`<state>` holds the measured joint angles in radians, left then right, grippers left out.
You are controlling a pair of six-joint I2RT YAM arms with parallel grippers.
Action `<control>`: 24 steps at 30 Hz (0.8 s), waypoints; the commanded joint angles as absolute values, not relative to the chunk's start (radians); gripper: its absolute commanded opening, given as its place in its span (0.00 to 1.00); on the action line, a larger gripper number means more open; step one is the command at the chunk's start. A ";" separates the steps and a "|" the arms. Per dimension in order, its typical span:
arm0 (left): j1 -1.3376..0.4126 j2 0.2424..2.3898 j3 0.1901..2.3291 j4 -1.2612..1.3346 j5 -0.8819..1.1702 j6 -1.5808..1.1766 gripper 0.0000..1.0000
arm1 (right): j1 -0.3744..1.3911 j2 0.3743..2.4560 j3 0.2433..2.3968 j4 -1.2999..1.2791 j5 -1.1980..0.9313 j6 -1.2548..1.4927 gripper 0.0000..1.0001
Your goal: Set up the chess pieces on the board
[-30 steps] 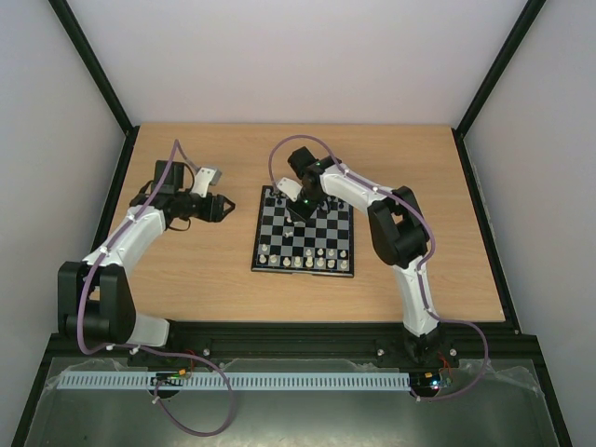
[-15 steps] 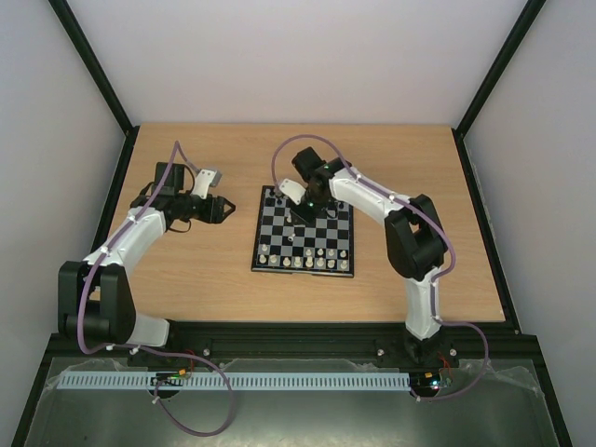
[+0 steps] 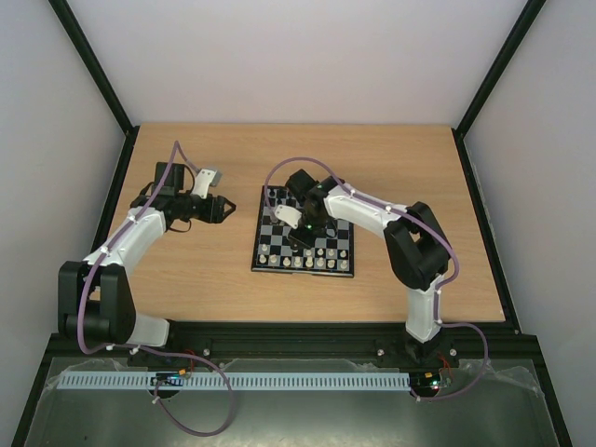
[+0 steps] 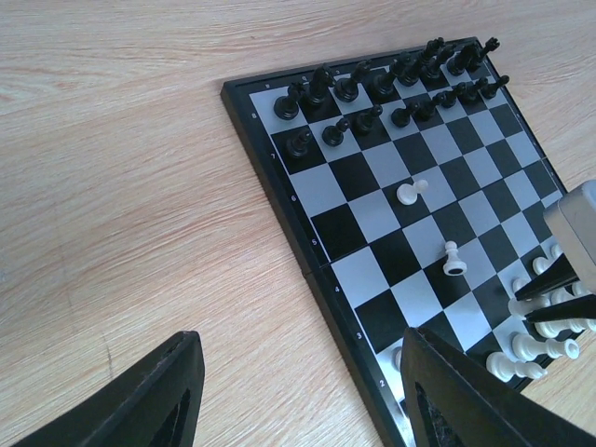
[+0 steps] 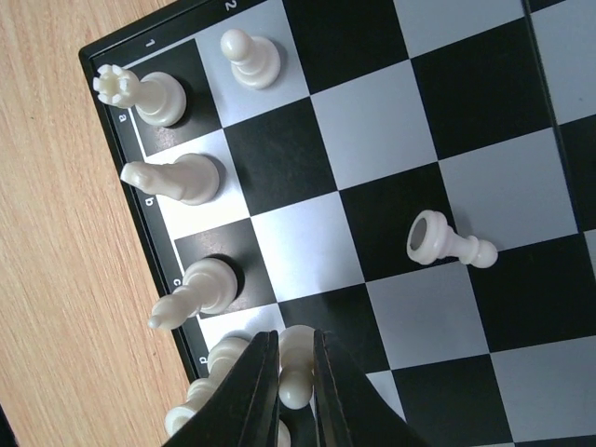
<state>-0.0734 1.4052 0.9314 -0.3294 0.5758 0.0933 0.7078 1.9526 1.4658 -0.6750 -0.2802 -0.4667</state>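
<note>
The board (image 3: 346, 269) lies mid-table. Black chess pieces (image 4: 372, 86) fill its far rows, and cream-white ones (image 3: 317, 263) stand along the near row. My right gripper (image 3: 304, 238) hangs over the near half of the board, shut on a white pawn (image 5: 296, 365) close to the white back row. Beside it stand a rook (image 5: 149, 93), a knight (image 5: 179, 177) and a bishop (image 5: 203, 287). Another white pawn (image 5: 445, 244) lies toppled on a black square. My left gripper (image 3: 224, 209) is open and empty over bare wood left of the board (image 4: 311, 261).
One white pawn (image 4: 453, 260) stands alone mid-board, and the toppled pawn (image 4: 410, 193) lies a few squares from it. Black frame rails (image 3: 119, 186) border the wooden table on both sides.
My right gripper has moved from the board's far half toward the near white rows. The left arm has stayed where it was.
</note>
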 commanded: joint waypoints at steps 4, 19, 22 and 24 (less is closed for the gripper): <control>-0.068 1.388 0.920 -0.316 0.594 0.086 0.61 | 0.707 1.966 1.450 -0.679 -0.264 -0.467 0.11; -0.067 1.387 0.917 -0.318 0.594 0.086 0.61 | 0.708 1.997 1.423 -0.648 -0.240 -0.460 0.12; -0.067 1.386 0.916 -0.319 0.593 0.086 0.61 | 0.707 1.999 1.418 -0.644 -0.233 -0.462 0.12; -0.067 1.386 0.915 -0.319 0.594 0.087 0.62 | 0.707 1.998 1.416 -0.644 -0.232 -0.463 0.12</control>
